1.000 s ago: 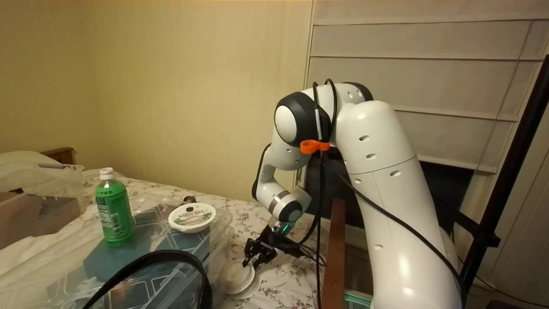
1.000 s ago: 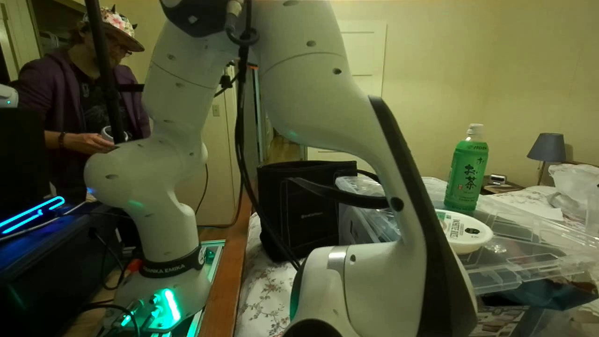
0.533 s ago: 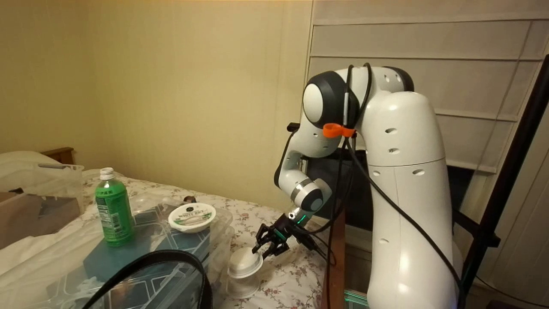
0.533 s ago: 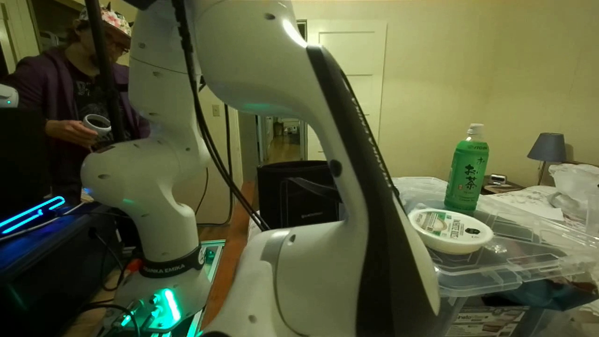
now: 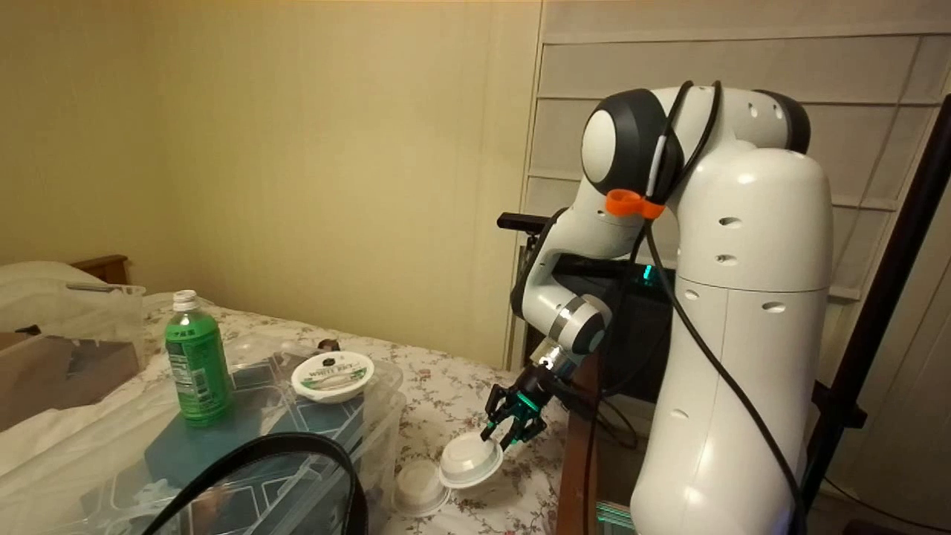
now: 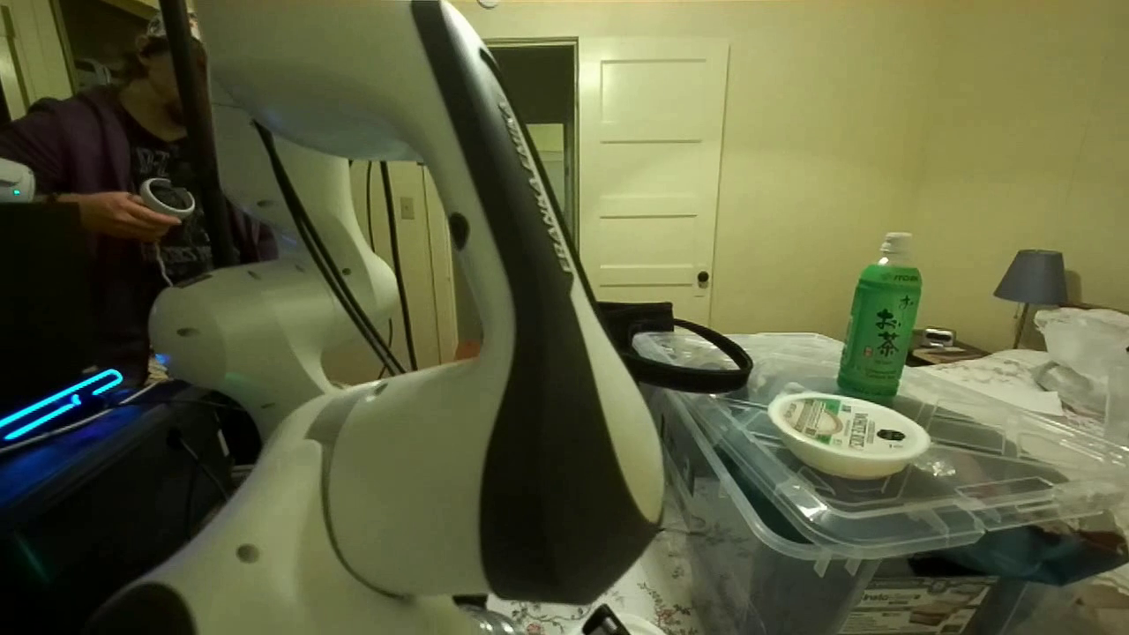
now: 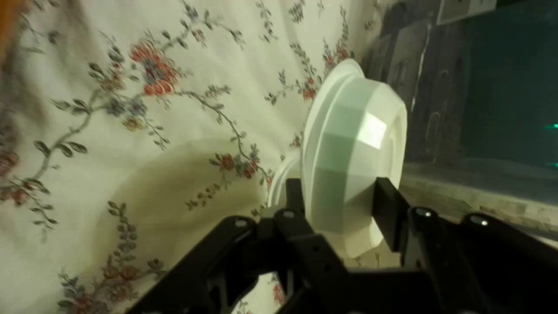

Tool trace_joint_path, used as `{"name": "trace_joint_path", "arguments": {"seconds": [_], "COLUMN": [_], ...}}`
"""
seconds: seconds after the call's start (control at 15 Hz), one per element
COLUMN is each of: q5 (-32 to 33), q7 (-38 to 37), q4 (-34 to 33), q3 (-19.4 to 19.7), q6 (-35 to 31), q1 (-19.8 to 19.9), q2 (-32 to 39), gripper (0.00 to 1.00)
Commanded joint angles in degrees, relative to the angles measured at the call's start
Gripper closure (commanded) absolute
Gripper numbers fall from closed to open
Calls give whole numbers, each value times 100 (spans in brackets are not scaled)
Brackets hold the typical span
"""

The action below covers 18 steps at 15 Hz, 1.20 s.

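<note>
Wall (image 5: 334,163): plain and yellowish
Window shade (image 5: 743,63): pale, with wide flat folds
Door (image 6: 661,176): white, with a dark round knob (image 6: 703,279)
Bed (image 5: 438,375): white with a flower print
Lamp (image 6: 1030,278): grey top, thin pole
Light: dim, yellowish

In both exterior views the sealed rice bowl (image 6: 848,428) reads "WHITE RICE". In an exterior view, the green tea bottle (image 6: 880,328) bears "ITO EN" and "お茶"; the robot arm's dark strip (image 6: 549,220), "FRANKA"; a product label (image 6: 924,607) at the clear storage bin (image 6: 748,564), "Insta…", rest blurred.
</note>
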State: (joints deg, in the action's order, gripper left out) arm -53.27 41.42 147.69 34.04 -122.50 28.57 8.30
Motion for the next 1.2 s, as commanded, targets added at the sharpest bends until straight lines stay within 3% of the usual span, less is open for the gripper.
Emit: {"name": "trace_joint_path", "arguments": {"seconds": [0.0,0.27,0.6,0.87,1.13], "q5": [1548,2426,2168,1698,669], "q7": [-839,-1247,-1176,-1173,-1099], "q4": [381,295,222,272,468], "q3": [201,320,370,296,-47], "q6": [763,2338,3830,4405,4220], "q1": [151,268,213,85,-183], "q2": [-781,-1252,-1664,-1899,-2080], "gripper": [81,81,81,81,81]}}
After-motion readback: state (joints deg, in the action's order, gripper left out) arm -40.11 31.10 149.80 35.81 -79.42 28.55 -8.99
